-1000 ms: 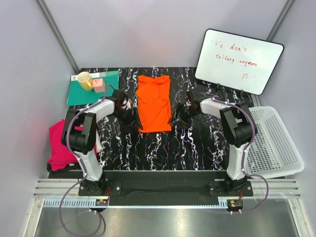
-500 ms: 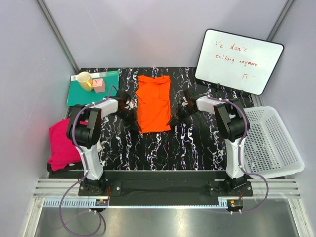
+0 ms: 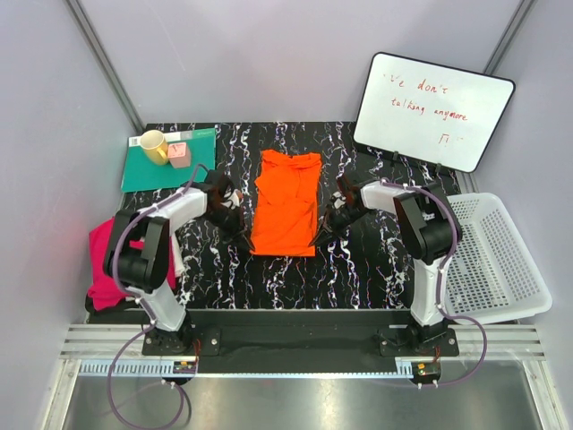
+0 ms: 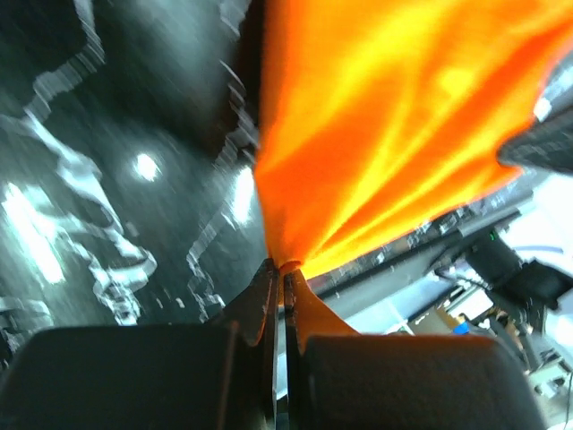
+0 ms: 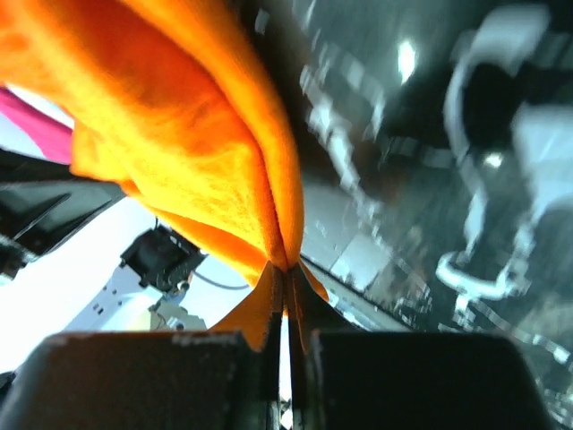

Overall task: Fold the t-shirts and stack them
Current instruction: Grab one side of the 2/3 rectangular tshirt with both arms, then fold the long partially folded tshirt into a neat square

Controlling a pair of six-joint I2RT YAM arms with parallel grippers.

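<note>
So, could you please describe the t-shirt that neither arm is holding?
On the black marbled table, look to the near left corner, beside the left arm. The pink t-shirt lies there in a folded pile, unlike the orange t-shirt held mid-table.

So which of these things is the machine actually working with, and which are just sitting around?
For the job:
orange t-shirt, in the middle
pink t-shirt, folded at the left

Just lying about:
yellow mug
small pink block
teal mat
whiteboard
white basket
</note>
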